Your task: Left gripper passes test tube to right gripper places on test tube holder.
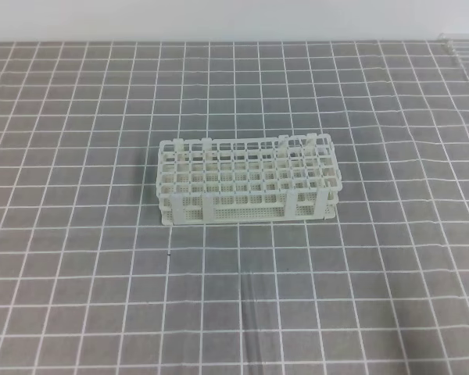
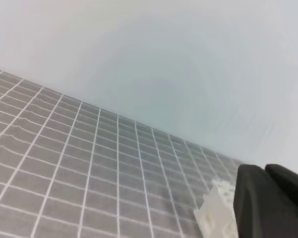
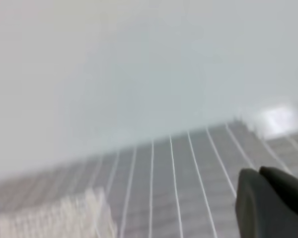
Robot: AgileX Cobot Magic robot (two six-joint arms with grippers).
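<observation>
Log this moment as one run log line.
stage: pre-grasp | test tube: lying on mat in front of test tube holder | holder: no tube visible | arms: absent from high view | jaws: state unclear

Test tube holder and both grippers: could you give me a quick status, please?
Left gripper, right gripper: jaws unreadable. Test tube holder upright, empty. Nothing blocking it.

surface: grey white-gridded table [image 1: 78, 258] | on it: white test tube holder [image 1: 246, 182], mid-table, upright
</observation>
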